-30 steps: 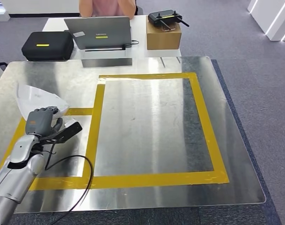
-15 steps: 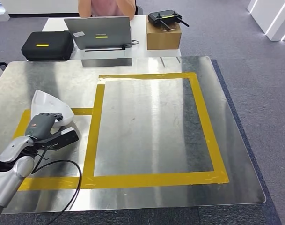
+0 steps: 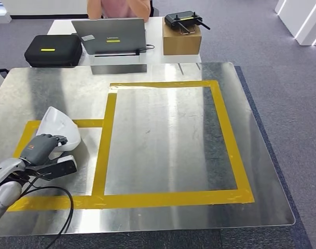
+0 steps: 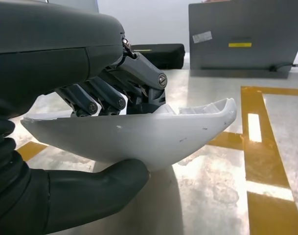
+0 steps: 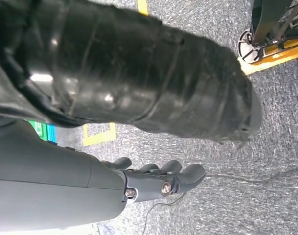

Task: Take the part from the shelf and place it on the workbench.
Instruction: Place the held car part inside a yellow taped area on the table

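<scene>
The part is a white curved plastic shell at the left of the steel workbench, inside the small yellow-taped box. My left hand grips it at its near edge. In the left wrist view the dark fingers lie inside the shell and the thumb sits under it, just above the steel top. My right hand hangs beside my body over grey carpet, fingers loosely extended and holding nothing.
Yellow tape frames a large square on the bench. Behind it on a white table stand a laptop, a black case and a cardboard box with a controller. A person sits there. A black cable trails from my left wrist.
My left hand has drawn back toward the near left, taking the white shell with it and lowering it toward the bench top.
</scene>
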Robot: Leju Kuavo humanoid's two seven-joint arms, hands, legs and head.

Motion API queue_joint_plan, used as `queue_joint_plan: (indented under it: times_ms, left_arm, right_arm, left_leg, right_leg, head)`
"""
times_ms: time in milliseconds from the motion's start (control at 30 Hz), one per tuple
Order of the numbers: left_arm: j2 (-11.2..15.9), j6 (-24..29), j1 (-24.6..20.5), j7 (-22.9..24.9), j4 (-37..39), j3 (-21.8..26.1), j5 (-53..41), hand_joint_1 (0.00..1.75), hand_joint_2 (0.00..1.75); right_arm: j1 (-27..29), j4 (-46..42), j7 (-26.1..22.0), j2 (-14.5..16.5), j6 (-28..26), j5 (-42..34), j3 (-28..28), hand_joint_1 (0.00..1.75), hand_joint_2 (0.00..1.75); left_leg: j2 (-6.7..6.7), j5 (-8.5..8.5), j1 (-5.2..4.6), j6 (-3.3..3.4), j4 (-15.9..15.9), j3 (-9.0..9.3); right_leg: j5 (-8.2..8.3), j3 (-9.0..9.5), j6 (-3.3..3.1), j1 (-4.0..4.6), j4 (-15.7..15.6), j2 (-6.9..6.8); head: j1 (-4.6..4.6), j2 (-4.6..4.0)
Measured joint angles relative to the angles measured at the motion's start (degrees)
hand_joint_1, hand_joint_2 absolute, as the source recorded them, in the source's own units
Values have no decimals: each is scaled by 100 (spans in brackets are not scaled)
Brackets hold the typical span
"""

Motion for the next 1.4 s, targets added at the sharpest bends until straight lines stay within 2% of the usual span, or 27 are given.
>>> queue_joint_plan:
  times_ms: [33,67,500,633,900,1033,1100,1133,1167,1233,1267,1300,1333,1367,1400]
  left_arm:
    - [27,-24,9,23,-5,-21,27,19,175]
    - [46,-38,18,40,-6,-38,59,0,175]
    - [68,-38,110,66,-6,-92,223,0,175]
    - [53,27,115,90,-49,-100,257,0,0]
    - [-33,262,125,143,-156,-90,237,0,0]
    - [-175,549,129,257,-190,-27,67,0,0]
    - [-241,602,129,270,-218,3,32,0,0]
    - [-274,622,128,271,-234,18,21,0,0]
    - [-311,644,129,271,-250,32,10,0,0]
    - [-398,690,146,263,-273,50,-24,0,0]
    - [-439,711,162,252,-280,53,-48,0,0]
    - [-472,735,179,234,-285,53,-75,0,0]
    - [-497,760,193,216,-291,53,-100,0,0]
    - [-515,791,203,193,-299,55,-131,0,0]
    - [-528,824,208,169,-312,61,-165,0,0]
  right_arm:
    - [-1,0,-1,0,5,11,-8,0,0]
    - [-1,0,-1,0,11,20,-15,0,0]
    - [-5,0,2,0,21,46,-33,0,0]
    - [-10,0,2,0,26,68,-39,0,0]
    - [-19,0,2,1,37,125,-82,0,0]
    - [-28,0,8,19,43,149,-127,0,0]
    - [-32,0,9,28,41,159,-139,0,0]
    - [-34,0,10,31,39,168,-147,0,0]
    - [-35,0,10,31,37,179,-156,0,0]
    - [-34,0,10,31,37,209,-172,0,0]
    - [-31,0,10,32,39,224,-179,0,0]
    - [-27,0,11,33,41,235,-188,0,0]
    - [-24,0,13,34,44,244,-199,0,0]
    - [-23,0,14,34,47,252,-215,0,0]
    - [-26,0,15,34,51,263,-232,0,0]
  left_leg:
    - [0,0,0,0,0,0]
    - [0,0,0,0,0,0]
    - [0,0,-1,0,0,1]
    - [0,0,-1,0,0,1]
    - [-1,-16,-16,20,21,0]
    - [-2,-34,-45,72,41,1]
    - [9,9,-30,126,-12,23]
    - [17,38,-16,155,-44,35]
    - [24,58,-2,178,-74,42]
    - [30,71,-1,197,-80,30]
    - [31,75,-2,196,-79,22]
    - [31,80,-2,192,-76,15]
    - [31,87,1,182,-72,8]
    - [29,95,7,169,-64,2]
    - [27,101,13,149,-49,-7]
  right_leg:
    - [0,1,0,0,0,0]
    - [0,1,0,0,0,1]
    - [0,2,0,-1,0,0]
    - [0,2,0,0,0,0]
    - [3,7,19,-16,-11,-1]
    - [8,22,73,-45,-19,-2]
    - [-31,15,114,-51,4,3]
    - [-124,-28,126,-49,101,6]
    - [-286,-117,131,-47,312,9]
    - [-702,-428,137,-47,1053,10]
    - [-837,-573,146,-49,1405,10]
    - [-868,-648,153,-51,1603,10]
    - [-776,-610,158,-53,1563,8]
    - [-598,-458,160,-58,1297,6]
    - [-412,-234,160,-65,892,7]
  head:
    - [0,0]
    - [-1,0]
    - [0,0]
    - [-1,0]
    - [-2,0]
    - [-4,0]
    - [-2,0]
    - [3,0]
    - [14,0]
    - [31,0]
    - [35,0]
    - [34,0]
    - [35,0]
    - [36,0]
    - [37,0]
